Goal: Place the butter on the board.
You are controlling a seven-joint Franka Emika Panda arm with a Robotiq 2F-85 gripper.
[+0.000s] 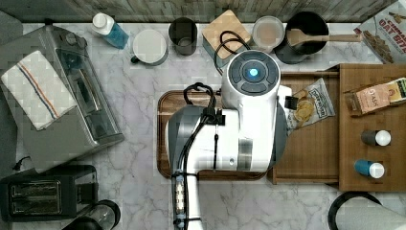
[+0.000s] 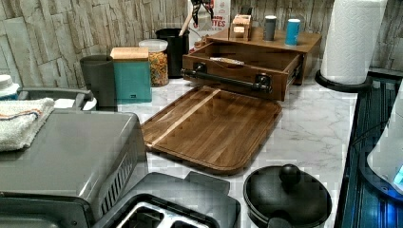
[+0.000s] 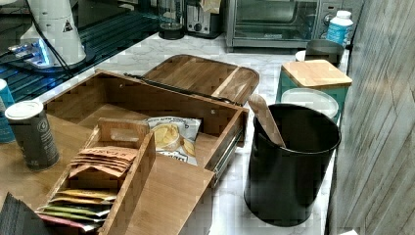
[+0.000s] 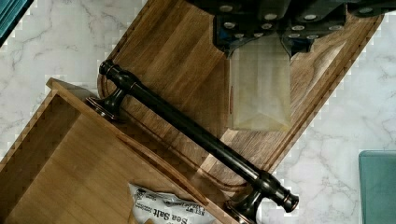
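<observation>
In the wrist view my gripper (image 4: 260, 43) is shut on the butter (image 4: 259, 88), a pale yellow wrapped stick that sticks out past the fingers (image 4: 228, 33). The butter hangs over the dark-brown board (image 4: 177, 60), near the end that meets the drawer handle. It does not touch the wood. The left view shows the board (image 2: 214, 126) flat on the marble counter with a bare surface. My white arm (image 1: 239, 120) covers most of the board (image 1: 165, 103) in the top view. The right view shows the board (image 3: 195, 73) beyond the drawer.
A lighter wooden drawer tray (image 4: 60, 177) with a black bar handle (image 4: 196, 135) abuts the board and holds a chips bag (image 4: 168, 210). A teal canister (image 2: 132, 73), a grey cup (image 2: 97, 76) and a black utensil pot (image 3: 288, 161) stand behind. A toaster oven (image 1: 72, 96) is at the top view's left.
</observation>
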